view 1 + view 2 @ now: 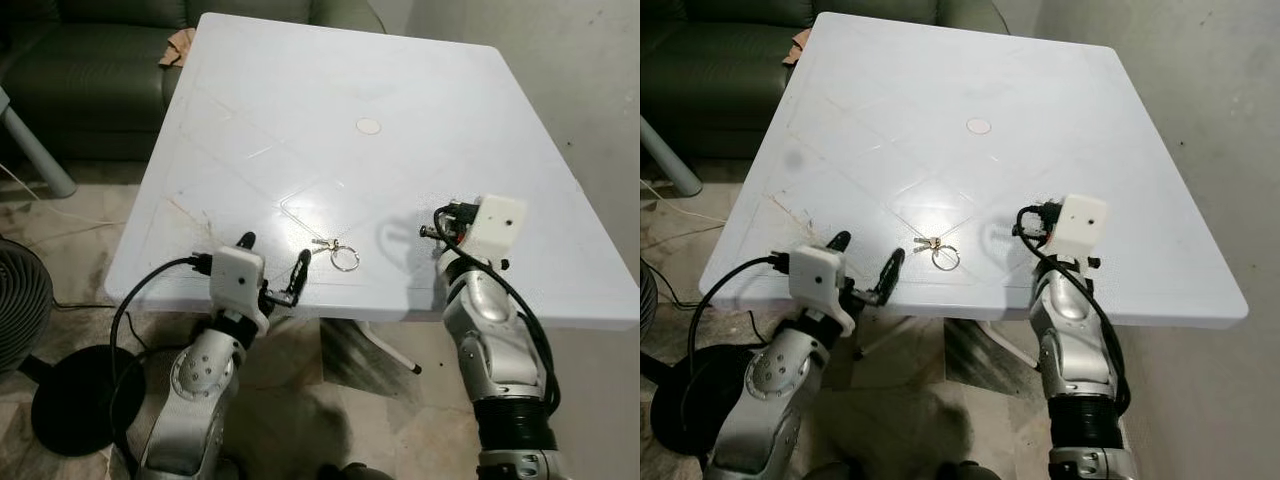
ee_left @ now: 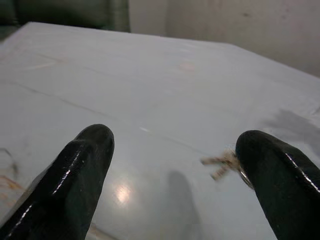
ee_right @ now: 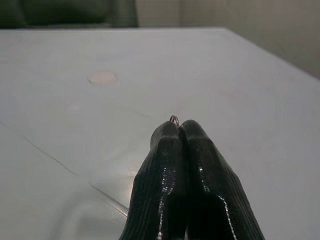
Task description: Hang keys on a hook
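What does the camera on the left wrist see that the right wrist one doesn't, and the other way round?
Left wrist: the left gripper with fingers spread wide, and the keys lying beside one finger. Right wrist: the right gripper with fingers pressed together, a tiny metal loop at their tips. Both: the white table and a dark green sofa beyond it.
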`<state>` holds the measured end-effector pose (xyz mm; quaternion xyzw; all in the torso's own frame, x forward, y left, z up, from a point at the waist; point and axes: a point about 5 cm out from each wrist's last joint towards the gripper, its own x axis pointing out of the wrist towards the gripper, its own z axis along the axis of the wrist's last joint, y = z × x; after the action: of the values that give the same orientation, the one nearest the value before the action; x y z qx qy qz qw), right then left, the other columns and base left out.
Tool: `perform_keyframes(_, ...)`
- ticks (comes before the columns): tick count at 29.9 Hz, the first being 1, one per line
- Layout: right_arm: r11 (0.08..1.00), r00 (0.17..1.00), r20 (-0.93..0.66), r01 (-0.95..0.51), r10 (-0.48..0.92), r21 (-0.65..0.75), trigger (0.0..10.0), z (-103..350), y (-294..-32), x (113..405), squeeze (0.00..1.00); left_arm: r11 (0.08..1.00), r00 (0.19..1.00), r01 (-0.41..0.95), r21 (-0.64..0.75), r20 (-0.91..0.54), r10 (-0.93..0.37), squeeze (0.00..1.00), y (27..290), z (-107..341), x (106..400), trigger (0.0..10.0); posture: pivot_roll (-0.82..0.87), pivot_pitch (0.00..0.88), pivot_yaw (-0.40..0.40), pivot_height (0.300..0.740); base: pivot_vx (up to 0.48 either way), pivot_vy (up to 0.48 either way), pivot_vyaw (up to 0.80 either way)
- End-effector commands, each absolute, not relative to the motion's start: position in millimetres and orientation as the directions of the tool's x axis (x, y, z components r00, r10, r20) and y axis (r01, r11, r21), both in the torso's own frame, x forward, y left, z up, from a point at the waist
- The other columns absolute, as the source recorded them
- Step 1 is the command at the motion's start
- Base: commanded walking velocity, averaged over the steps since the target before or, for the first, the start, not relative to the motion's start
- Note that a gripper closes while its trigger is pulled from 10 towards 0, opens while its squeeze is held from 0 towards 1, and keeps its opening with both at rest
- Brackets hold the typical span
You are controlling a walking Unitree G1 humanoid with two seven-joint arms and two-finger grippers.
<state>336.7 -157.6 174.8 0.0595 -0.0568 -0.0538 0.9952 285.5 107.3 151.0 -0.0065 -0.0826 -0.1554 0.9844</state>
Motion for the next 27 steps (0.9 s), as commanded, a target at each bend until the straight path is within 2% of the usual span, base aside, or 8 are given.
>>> perform_keyframes(1, 0.989, 0.989, 0.105, 0.087, -0.099, 0.12, 0.0, 176.0, -164.3, 331.4, 0.0, 0.957, 0.943, 0.289, 0.002, 0.171, -0.285, 0.0, 109.3, 152.2, 290.7, 10.0, 0.12, 0.056, -0.101, 0.74, 0.0, 0.0, 0.0)
perform_keyframes(7, 0.999, 0.989, 0.137, 0.048, -0.05, 0.024, 0.0, 173.0, -172.0, 315.4, 0.0, 0.967, 0.952, 0.254, -0.034, 0.187, -0.244, 0.0, 121.4, 157.6, 305.6, 10.0, 0.1, 0.022, -0.097, 0.74, 0.0, 0.0, 0.0)
perform_keyframes(10, 0.999, 0.991, 0.125, 0.041, -0.044, 0.022, 0.0, 168.9, -173.5, 310.5, 0.0, 0.97, 0.956, 0.238, -0.04, 0.184, -0.227, 0.0, 126.0, 156.6, 309.0, 10.0, 0.1, 0.006, -0.097, 0.74, 0.0, 0.0, 0.0)
perform_keyframes(14, 0.997, 0.987, 0.142, 0.082, -0.078, -0.017, 0.0, 164.1, -179.2, 303.8, 0.0, 0.973, 0.961, 0.224, -0.057, 0.177, -0.211, 0.0, 130.7, 154.6, 313.6, 10.0, 0.1, 0.0, -0.096, 0.74, 0.0, 0.0, 0.0)
perform_keyframes(27, 0.99, 0.985, 0.094, 0.142, -0.142, 0.011, 0.0, 148.2, -181.6, 296.0, 0.0, 0.97, 0.967, 0.232, -0.072, 0.13, -0.221, 0.0, 134.6, 147.0, 327.9, 10.0, 0.09, 0.0, -0.085, 0.74, 0.0, 0.0, 0.0)
